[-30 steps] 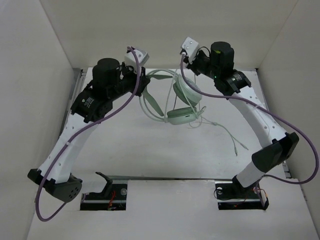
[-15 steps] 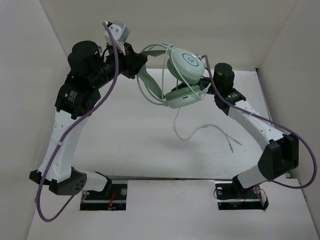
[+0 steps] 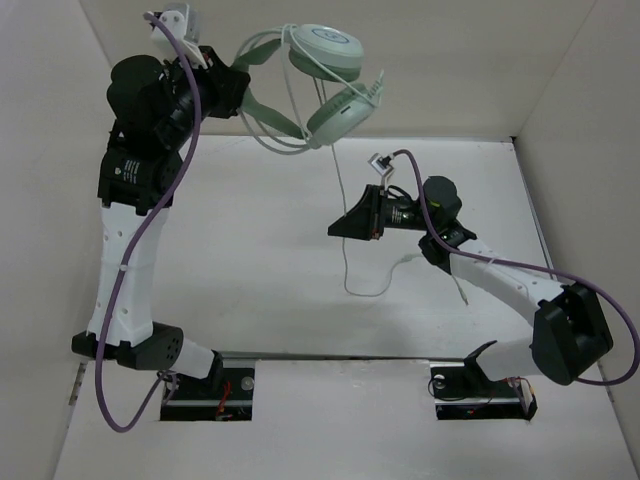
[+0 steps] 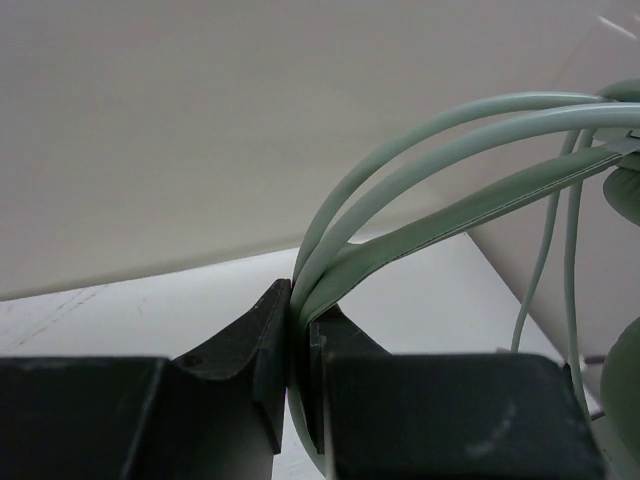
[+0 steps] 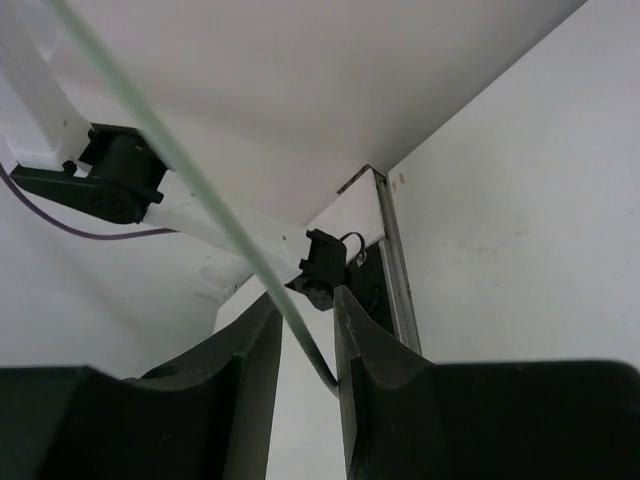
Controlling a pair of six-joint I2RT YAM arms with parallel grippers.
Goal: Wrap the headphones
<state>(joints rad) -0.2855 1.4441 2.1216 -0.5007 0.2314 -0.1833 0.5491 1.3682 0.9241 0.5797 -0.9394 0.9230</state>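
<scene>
- Pinches the headphones' [image 3: 325,45] headband [image 4: 420,150] in left gripper [image 4: 297,345], high over table [image 3: 250,260].
- Straddles dangling cable [image 5: 215,210] with right gripper [image 5: 305,340], slightly parted.
- Could drop cable through that gap, or tug headband loose.

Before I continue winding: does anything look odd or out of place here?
Nothing damaged. The headphones hang tilted in mid-air, held only by the headband in the left claw; their cable passes through the right claw and droops in a loose loop, only partly wrapped.
</scene>
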